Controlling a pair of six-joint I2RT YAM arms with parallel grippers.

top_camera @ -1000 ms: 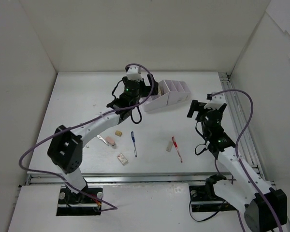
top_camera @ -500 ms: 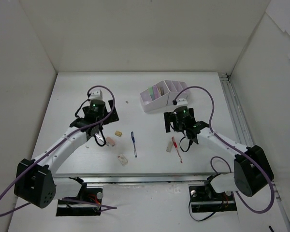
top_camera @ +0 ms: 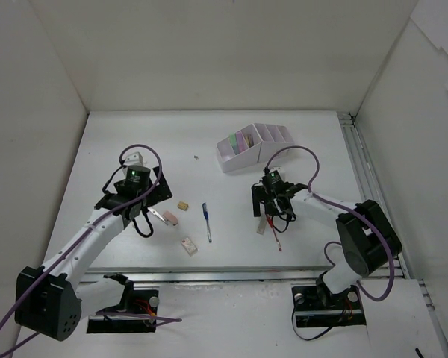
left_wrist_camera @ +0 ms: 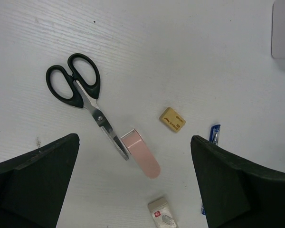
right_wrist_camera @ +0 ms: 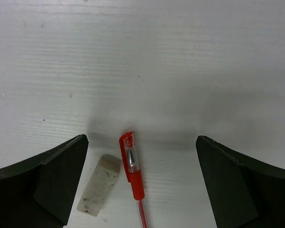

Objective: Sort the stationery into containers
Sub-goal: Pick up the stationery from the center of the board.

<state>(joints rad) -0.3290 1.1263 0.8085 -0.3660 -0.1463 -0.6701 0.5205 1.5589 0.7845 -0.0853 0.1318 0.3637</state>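
Observation:
Stationery lies loose on the white table: black-handled scissors [left_wrist_camera: 80, 92], a pink eraser [left_wrist_camera: 140, 154], a yellow eraser [left_wrist_camera: 172, 119], a wrapped white eraser [left_wrist_camera: 161, 213] and a blue pen [top_camera: 207, 221]. My left gripper [left_wrist_camera: 134, 140] hangs open above the pink eraser and holds nothing. Further right, a red pen [right_wrist_camera: 133, 171] lies next to a pale eraser [right_wrist_camera: 99, 191]. My right gripper [right_wrist_camera: 141, 138] is open just above the red pen's cap, its fingers either side of it and apart from it. The white and lilac organizer [top_camera: 254, 148] stands at the back.
White walls close in the table on the left, back and right. A metal rail [top_camera: 362, 179] runs along the right edge. Purple cables loop off both arms. A small dark speck [top_camera: 196, 157] lies left of the organizer.
Both arms have pulled back from the organizer toward the near side. The left has come down over the scissors and erasers, the right over the red pen.

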